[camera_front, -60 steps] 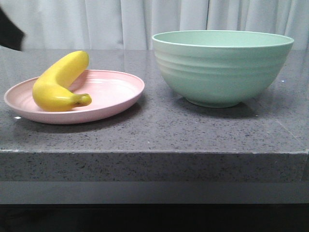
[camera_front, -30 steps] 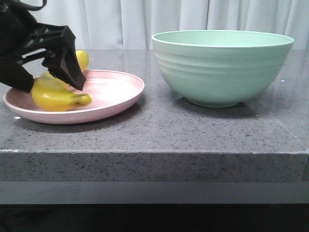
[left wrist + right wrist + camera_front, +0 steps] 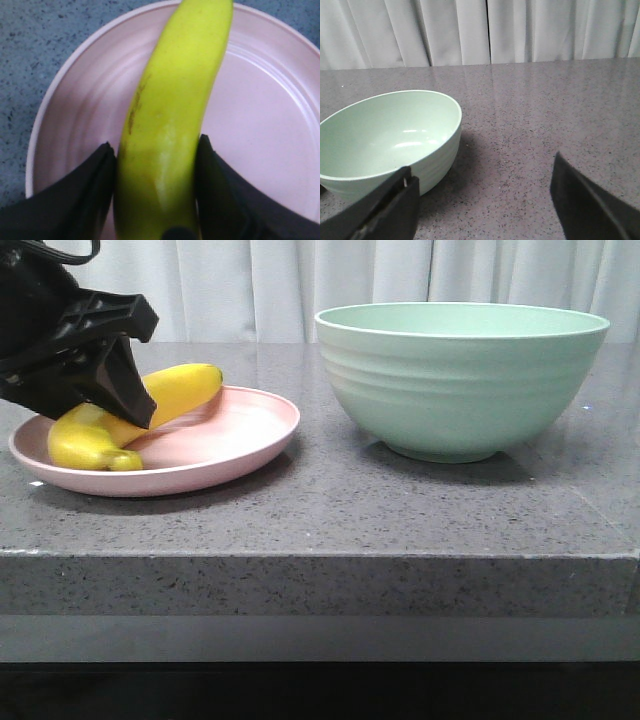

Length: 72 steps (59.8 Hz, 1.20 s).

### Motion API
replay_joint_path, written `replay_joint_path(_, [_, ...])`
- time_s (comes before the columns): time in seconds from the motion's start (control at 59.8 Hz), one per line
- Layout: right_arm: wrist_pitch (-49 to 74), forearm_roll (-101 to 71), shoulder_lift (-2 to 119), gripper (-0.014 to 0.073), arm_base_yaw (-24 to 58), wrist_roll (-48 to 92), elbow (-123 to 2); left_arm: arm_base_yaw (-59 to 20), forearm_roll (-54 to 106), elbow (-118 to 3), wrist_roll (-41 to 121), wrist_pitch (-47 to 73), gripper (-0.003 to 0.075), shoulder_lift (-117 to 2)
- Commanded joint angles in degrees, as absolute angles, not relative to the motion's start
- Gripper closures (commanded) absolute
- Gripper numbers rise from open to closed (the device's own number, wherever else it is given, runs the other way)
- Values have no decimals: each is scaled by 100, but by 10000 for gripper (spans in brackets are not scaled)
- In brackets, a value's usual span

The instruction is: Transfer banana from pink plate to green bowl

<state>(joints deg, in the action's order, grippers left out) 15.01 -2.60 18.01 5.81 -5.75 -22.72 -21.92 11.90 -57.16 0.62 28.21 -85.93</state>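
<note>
Banana (image 3: 165,140) between left gripper (image 3: 156,165) fingers, over pink plate (image 3: 260,125).

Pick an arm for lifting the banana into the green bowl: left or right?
Left. Its gripper has fingers on both sides of the banana on the pink plate. The right gripper is open and empty, beside the green bowl.

My left claw (image 3: 155,200) is black. The banana (image 3: 170,130) is bright yellow with a thin brown streak. The plate (image 3: 260,115) is soft pink with faint rings in it. The bowl (image 3: 460,380) is pale green with stripes like ridges. The table (image 3: 330,510) is grey with tiny dark speckles. The curtain (image 3: 480,30) is white.
</note>
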Motion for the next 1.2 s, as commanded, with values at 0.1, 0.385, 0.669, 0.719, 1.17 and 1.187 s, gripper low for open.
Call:
replay_joint_path(0.1, [994, -219, 1903, 31, 547, -556, -2471, -2241, 1277, -5904, 58, 2268, 519, -8416])
replay_joint_path(0.385, [987, -219, 1903, 31, 547, -556, -2471, -2336, 1301, -6463, 58, 2354, 578, -8021])
replay_joint_path(0.669, [994, -307, 1903, 31, 547, -556, -2471, -3379, 1301, -7070, 69, 2711, 589, -7501])
replay_joint_path(0.719, [994, -394, 1903, 31, 547, -556, -2471, -3647, 1301, -7070, 69, 2711, 589, -7474])
replay_joint_path(1.17, [982, -3144, 2038, 31, 1152, -556, -2492, -4626, 1301, -7070, 69, 2722, 589, -7493])
replay_joint_path(1.187, [982, -3189, 2073, 31, 1247, -556, -2507, -4626, 1301, -7070, 69, 2722, 589, -7493])
